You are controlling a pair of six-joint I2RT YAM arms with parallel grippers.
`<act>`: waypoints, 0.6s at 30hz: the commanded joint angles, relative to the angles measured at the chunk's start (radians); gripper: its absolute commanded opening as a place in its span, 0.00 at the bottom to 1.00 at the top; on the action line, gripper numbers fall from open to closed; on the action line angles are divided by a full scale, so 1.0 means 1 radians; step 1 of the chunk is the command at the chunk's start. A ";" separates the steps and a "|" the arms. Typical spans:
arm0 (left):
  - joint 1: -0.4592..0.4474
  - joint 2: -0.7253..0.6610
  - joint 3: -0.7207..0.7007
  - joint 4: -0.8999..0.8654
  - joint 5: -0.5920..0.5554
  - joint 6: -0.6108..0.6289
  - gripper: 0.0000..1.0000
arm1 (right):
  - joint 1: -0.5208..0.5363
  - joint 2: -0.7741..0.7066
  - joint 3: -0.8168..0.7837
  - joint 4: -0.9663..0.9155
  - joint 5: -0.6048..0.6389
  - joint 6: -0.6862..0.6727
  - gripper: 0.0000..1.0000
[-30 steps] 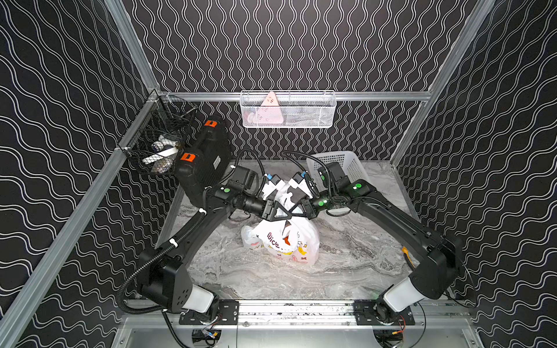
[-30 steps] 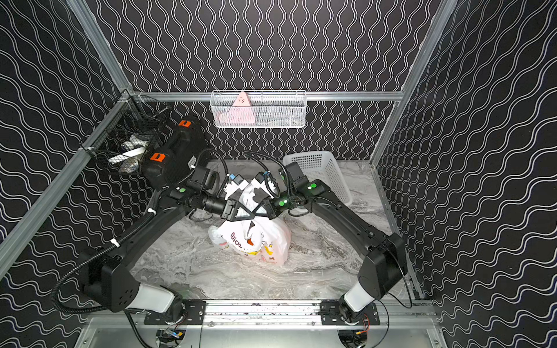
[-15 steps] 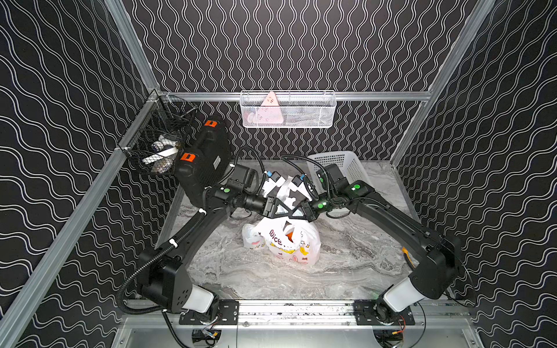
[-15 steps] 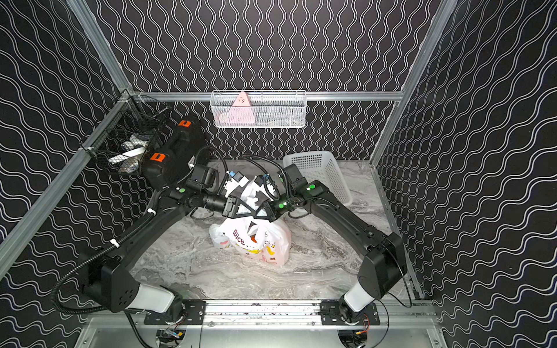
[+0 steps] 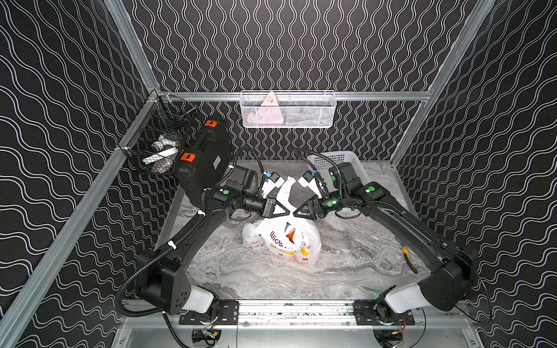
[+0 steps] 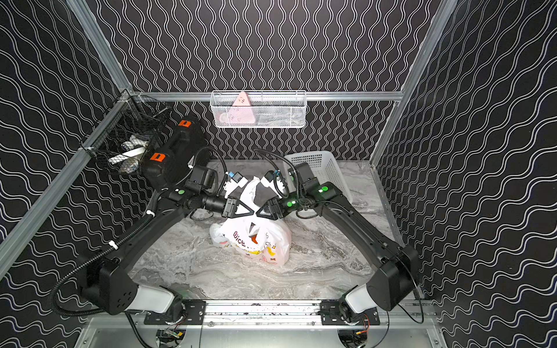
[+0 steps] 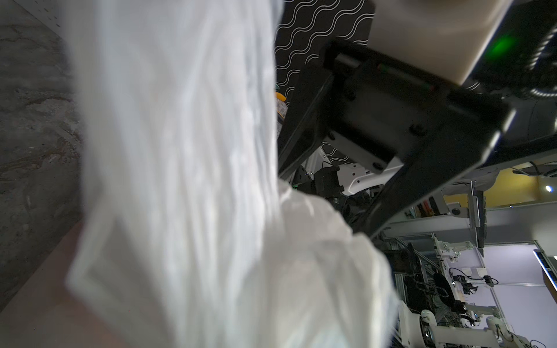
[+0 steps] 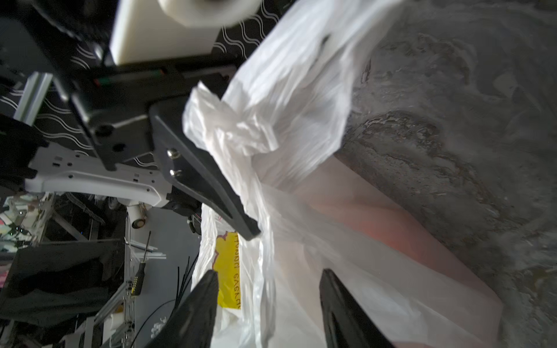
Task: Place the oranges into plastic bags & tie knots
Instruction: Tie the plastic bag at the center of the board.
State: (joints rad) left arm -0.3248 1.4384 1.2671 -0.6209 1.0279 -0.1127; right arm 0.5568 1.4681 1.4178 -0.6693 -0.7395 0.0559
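Left gripper (image 5: 285,211) clamped shut on handle strip (image 5: 286,189) rising upright from plastic bag (image 5: 283,244) on surface (image 5: 346,271); right gripper (image 8: 269,272) jaws apart, tip-to-tip opposite, bag film directly ahead.

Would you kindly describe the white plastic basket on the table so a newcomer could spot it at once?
On the marble tabletop, look to the far edge, behind the right arm. The white plastic basket stands there; unlike the white wire basket hung on the back rail above, its walls are perforated plastic.
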 commanded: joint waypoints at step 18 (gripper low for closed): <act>0.001 -0.024 -0.015 0.043 0.040 -0.012 0.01 | -0.035 0.195 0.199 0.226 -0.001 0.319 0.55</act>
State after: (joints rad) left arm -0.3244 1.4216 1.2545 -0.5915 1.0462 -0.1322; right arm 0.5209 1.6691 1.6196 -0.4797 -0.7456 0.3519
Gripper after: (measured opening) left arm 0.058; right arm 0.560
